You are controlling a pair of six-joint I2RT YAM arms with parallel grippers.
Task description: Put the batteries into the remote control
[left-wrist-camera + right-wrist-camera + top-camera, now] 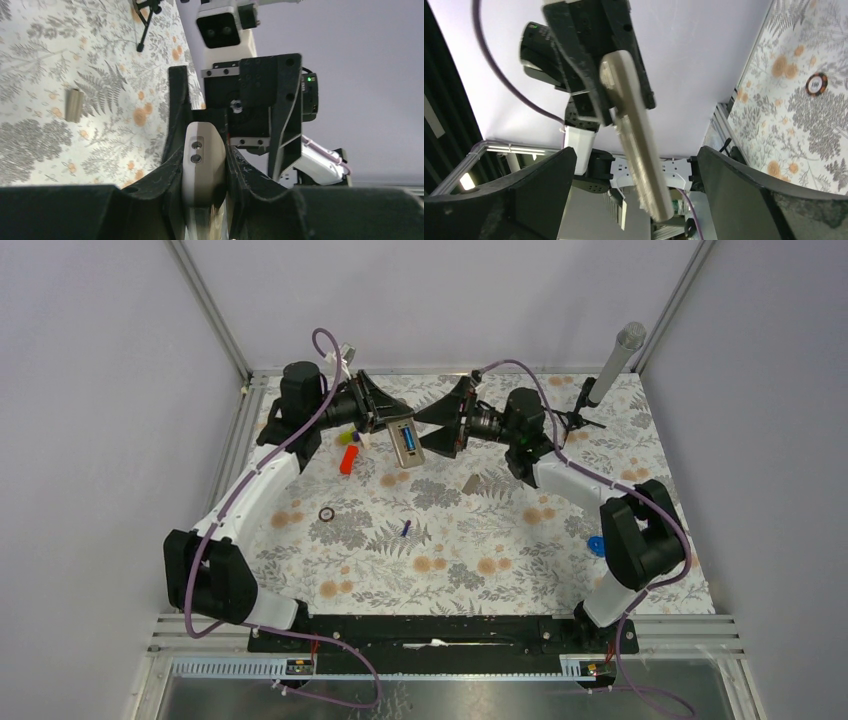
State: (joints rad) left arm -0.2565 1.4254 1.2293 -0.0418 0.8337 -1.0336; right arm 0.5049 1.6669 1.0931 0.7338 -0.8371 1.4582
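Note:
My left gripper (392,423) is shut on the remote control (405,444) and holds it in the air at the back of the table, grey back upward. A blue battery (408,439) shows in its recess. In the left wrist view the remote's end (202,160) sits clamped between my fingers. My right gripper (436,430) is wide open, facing the remote's free end without touching it. In the right wrist view the remote (636,145) hangs between my spread fingers (744,195). A second battery (405,528) lies on the table.
The flat grey cover piece (471,483) lies right of the remote, but left of it in the left wrist view (74,105). An orange-red block (347,460) and a yellow-green piece (348,437) lie at the left. There is also a black ring (326,513), a blue lumpy object (596,545) and a microphone tripod (598,390).

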